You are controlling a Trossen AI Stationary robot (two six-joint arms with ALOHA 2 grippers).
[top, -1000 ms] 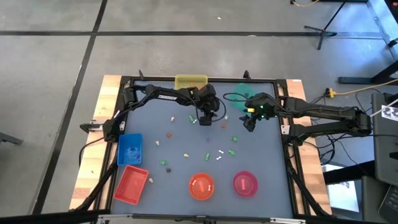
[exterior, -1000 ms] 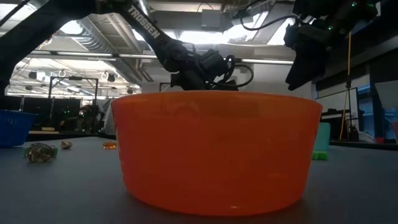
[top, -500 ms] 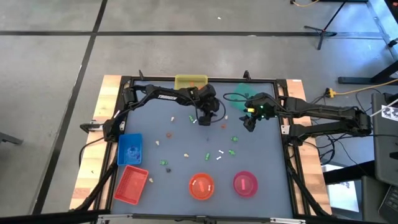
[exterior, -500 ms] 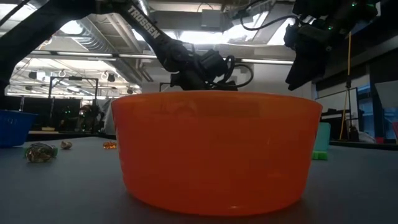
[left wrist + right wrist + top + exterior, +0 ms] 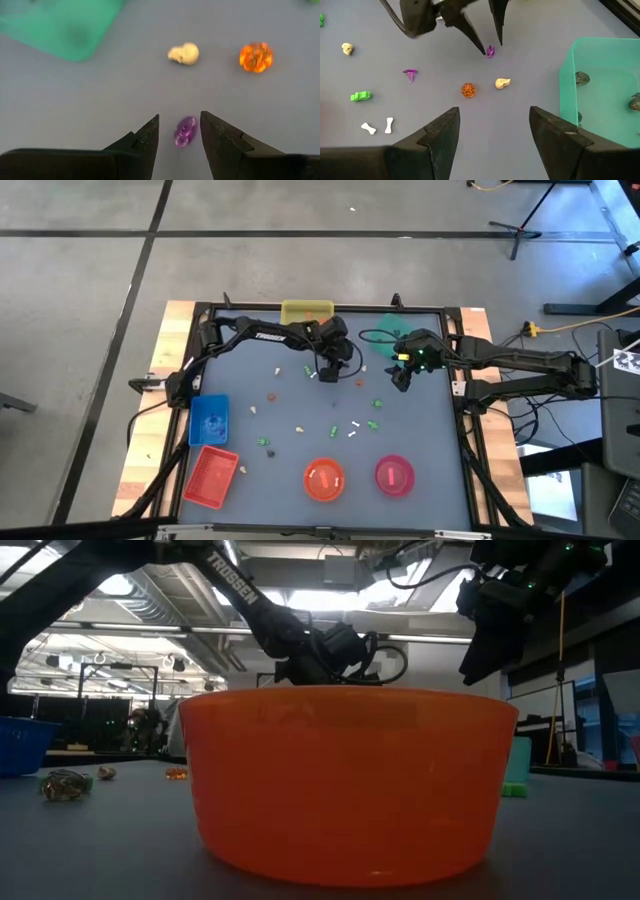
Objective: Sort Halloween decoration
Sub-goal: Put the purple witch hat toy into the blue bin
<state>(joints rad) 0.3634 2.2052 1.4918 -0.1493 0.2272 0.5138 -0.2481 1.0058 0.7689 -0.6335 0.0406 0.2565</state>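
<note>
Halloween decoration [image 5: 300, 427] lies scattered across the middle of the table [image 5: 250, 465] in the high view: tiny orange, white, green and beige trinkets, none touching. The left gripper [image 5: 329, 375] reaches in near the far edge, beside the yellow tray [image 5: 306, 311]; the right gripper [image 5: 400, 379] hangs nearby, close to the green tray [image 5: 383, 330] at the far right corner. Blue and red trays sit at the left edge, 2 bowls at the near edge.

In the low view the orange bowl [image 5: 348, 780] hides most of the table, and only a few trinkets show at the left.

In the left wrist view the left gripper's [image 5: 180, 132] fingers stand open, straddling a small purple trinket [image 5: 185, 131] that lies flat between the tips; a beige skull [image 5: 184, 53] and an orange pumpkin [image 5: 256, 56] lie farther off. My worry: a piece this small and flat could squirt sideways as the jaws close, or the tips could scrape the table and miss it.

In the right wrist view the right gripper [image 5: 492, 132] is open and empty, and dark grey pieces already lie in the green tray [image 5: 610, 60].
</note>
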